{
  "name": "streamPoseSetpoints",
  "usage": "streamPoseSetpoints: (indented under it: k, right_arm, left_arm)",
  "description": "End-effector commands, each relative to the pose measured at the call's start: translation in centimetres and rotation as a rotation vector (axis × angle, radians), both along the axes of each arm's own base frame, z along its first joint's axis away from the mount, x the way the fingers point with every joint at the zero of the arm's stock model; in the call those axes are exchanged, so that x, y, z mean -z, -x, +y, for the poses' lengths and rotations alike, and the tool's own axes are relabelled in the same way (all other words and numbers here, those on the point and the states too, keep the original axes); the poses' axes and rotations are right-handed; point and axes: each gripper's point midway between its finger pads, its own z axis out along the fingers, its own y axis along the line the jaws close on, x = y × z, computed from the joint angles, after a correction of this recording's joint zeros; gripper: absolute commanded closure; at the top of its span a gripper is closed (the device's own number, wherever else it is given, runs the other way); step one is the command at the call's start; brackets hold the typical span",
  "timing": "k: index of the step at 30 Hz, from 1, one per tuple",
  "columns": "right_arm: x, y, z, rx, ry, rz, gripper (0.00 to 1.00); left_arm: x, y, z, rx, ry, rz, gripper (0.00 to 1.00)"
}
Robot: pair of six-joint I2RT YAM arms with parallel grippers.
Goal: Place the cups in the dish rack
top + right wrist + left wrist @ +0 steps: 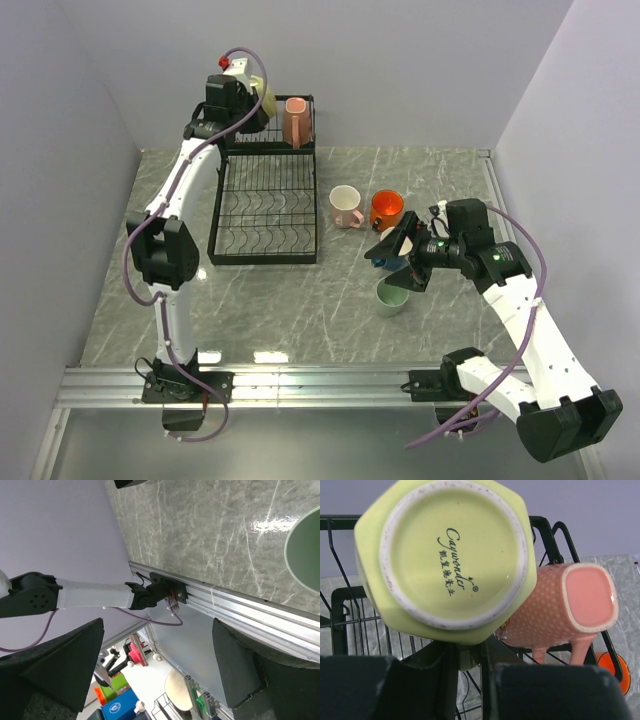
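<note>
The left gripper (469, 656) is pinching an upturned pale yellow cup (445, 555), its stamped base showing, with a dotted pink cup (555, 615) just right of it; the right gripper (157, 627) is gaping, empty.

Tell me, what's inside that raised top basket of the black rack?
A pink cup, bottom up. Beside it a pale yellow cup, also bottom up, in the left gripper; whether it rests on the basket is hidden.
</note>
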Motion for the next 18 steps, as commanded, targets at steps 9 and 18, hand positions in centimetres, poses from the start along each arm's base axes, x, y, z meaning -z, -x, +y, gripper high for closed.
streamPoseSetpoints:
  k: [9, 18]
  right_arm:
    - [-1.4, 0.0, -0.2, -0.014, 0.006, -0.059, 0.05]
    - [-0.8, 0.4, -0.1, -0.056, 0.017, -0.043, 0.05]
  left_arm:
    - [-6.7, 4.4, -1.7, 0.05, -0.012, -0.122, 1.0]
    - [-5.5, 5.0, -1.5, 0.014, -0.101, -0.087, 1.0]
